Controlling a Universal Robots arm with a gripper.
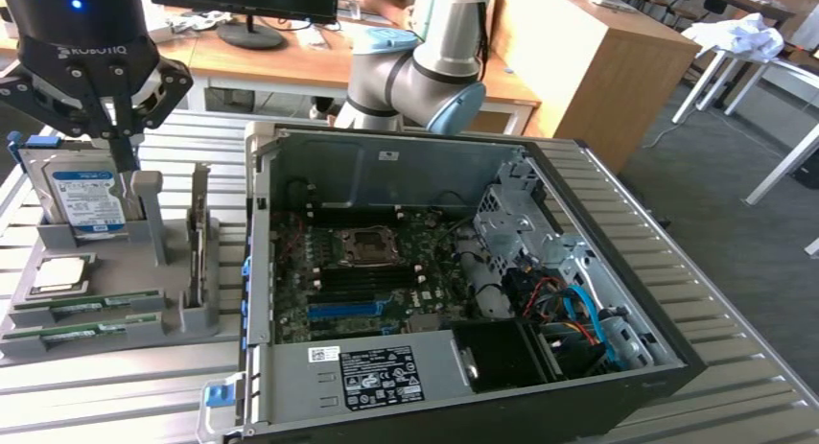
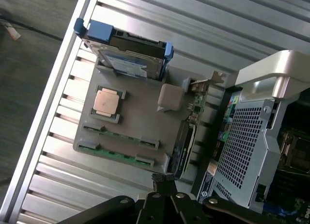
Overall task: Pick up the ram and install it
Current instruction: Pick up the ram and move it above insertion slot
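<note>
Ram (image 1: pixel 90 304): two thin green sticks are seen lying flat, one beside the other, in slots along one edge of the grey holder (image 2: pixel 145 117); neither has been lifted.
Handling: the ram is judged light, stiff and brittle. Bending is to be avoided, and the chips and the contact edge are best left untouched.
Hold: the two long edges near the middle are judged the safest place, so that a stick is kept level. Little purchase is offered by the flat face while it lies in its slot.
Claw (image 1: pixel 125 161): closed on nothing and held above the holder, close to the upright hard drive (image 1: pixel 83 197) and apart from the ram.
Holder: a processor chip (image 1: pixel 61 273) is set between the hard drive and the ram. An upright card (image 1: pixel 198 238) is stood at the side towards the case.
Case: an open computer case (image 1: pixel 384 161) is placed just beside the holder, on the exterior view's right, with its motherboard (image 1: pixel 359 271) exposed.
Table (image 1: pixel 115 391): slatted metal, by which holder and case are carried.
</note>
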